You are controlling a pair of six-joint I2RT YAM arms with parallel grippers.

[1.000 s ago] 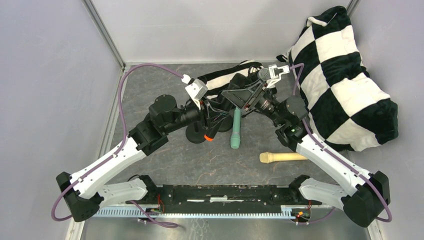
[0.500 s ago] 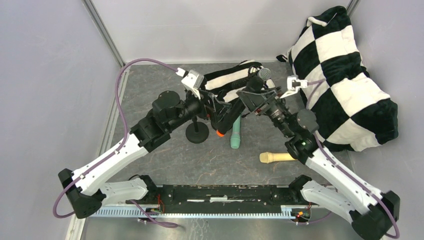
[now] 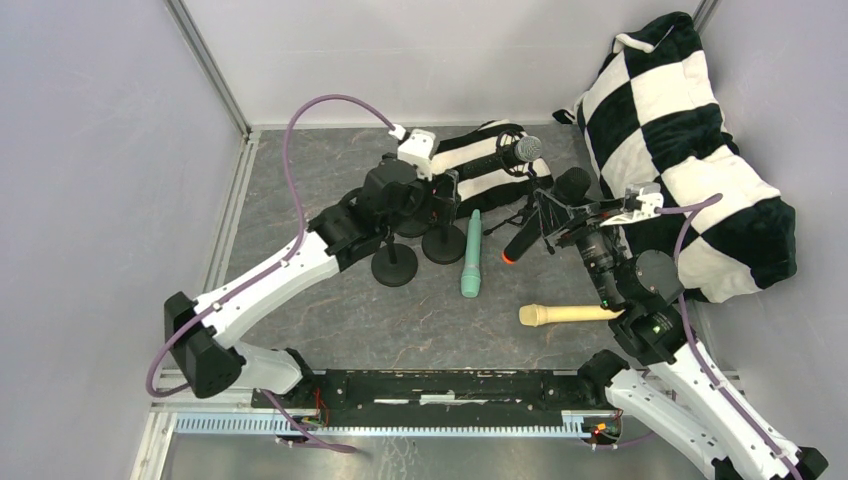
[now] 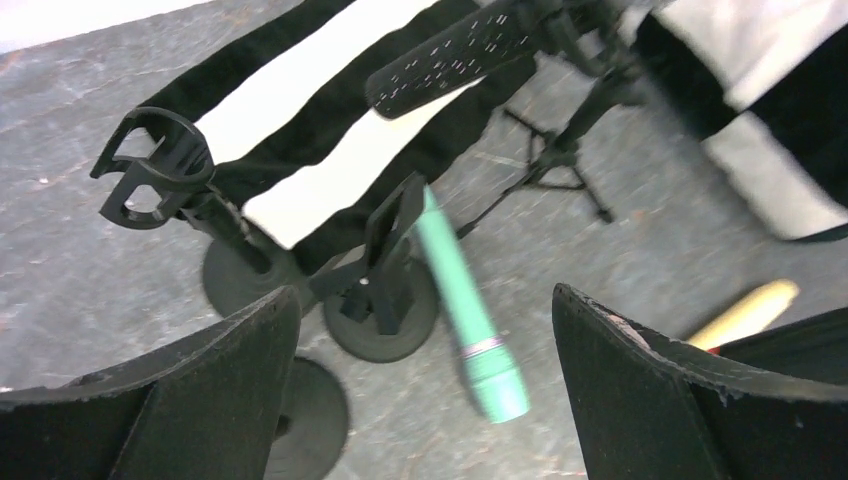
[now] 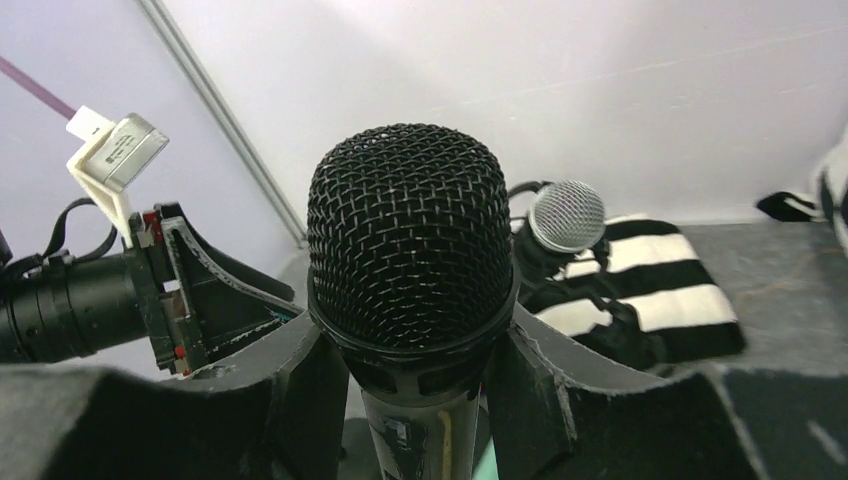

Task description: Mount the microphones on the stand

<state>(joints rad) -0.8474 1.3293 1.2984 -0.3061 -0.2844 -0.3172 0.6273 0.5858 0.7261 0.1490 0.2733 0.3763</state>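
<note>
My right gripper (image 5: 415, 350) clamps the black orange-ring mic (image 5: 410, 240), tail slanting left toward the empty clip stand (image 4: 160, 180) under my wide-open, empty left gripper (image 4: 415, 300).

Checkered plush bag (image 3: 700, 150) (perhaps cushion) right; striped cloth (image 3: 478, 160) beside.

Mint green all over the mint microphone (image 3: 471, 255), with a thin silver band near one end. Pale cream-yellow on the cream microphone (image 3: 565, 315). Black on the orange-ringed microphone (image 3: 524, 241), its mesh head black too, with a bright orange ring at the tail. Black body and silver mesh on the silver-headed microphone (image 3: 527, 149). Black stands (image 3: 395, 268). Black-and-white stripes across the cloth (image 3: 470, 160); big black-and-white checks over the plush bag (image 3: 690, 150). Grey with paler marbled veins on the table (image 3: 300, 200). White and black on the left arm (image 3: 265, 290) and right arm (image 3: 690, 385); purple cables (image 3: 345, 97).
</note>
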